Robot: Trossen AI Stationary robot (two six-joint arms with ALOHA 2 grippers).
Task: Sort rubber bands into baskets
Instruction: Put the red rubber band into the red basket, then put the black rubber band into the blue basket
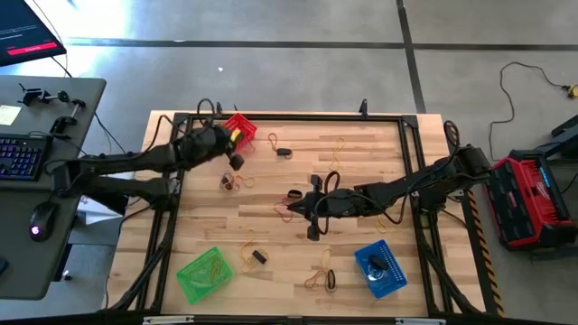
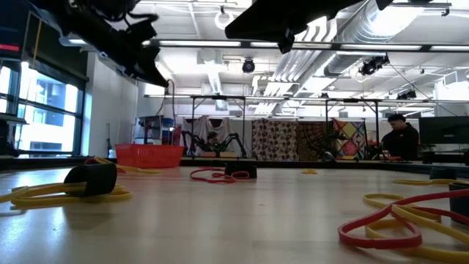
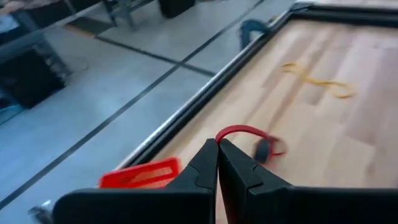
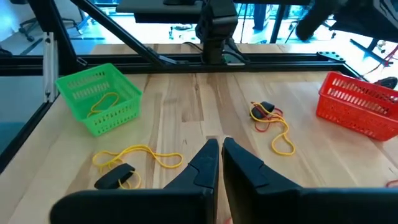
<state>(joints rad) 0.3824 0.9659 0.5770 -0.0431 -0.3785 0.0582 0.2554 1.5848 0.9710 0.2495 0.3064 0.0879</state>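
High view: the left gripper (image 1: 237, 162), jaws together, hangs beside the red basket (image 1: 240, 128) at the tabletop's far edge. The right gripper (image 1: 312, 233), jaws together, holds nothing mid-tabletop.

From above I see three baskets on the table (image 1: 361, 171): one basket (image 1: 239, 129) at the far left corner, a second basket (image 1: 204, 273) at the near left, a third basket (image 1: 380, 268) at the near right. Rubber bands (image 1: 238, 181) lie scattered between them, and a few sit inside the near-left basket. My left gripper (image 1: 236, 162) hangs just beside the far-left basket. My right gripper (image 1: 312, 231) is over the table's middle, well apart from every basket. Something lies in the near-right basket, but I cannot tell what.
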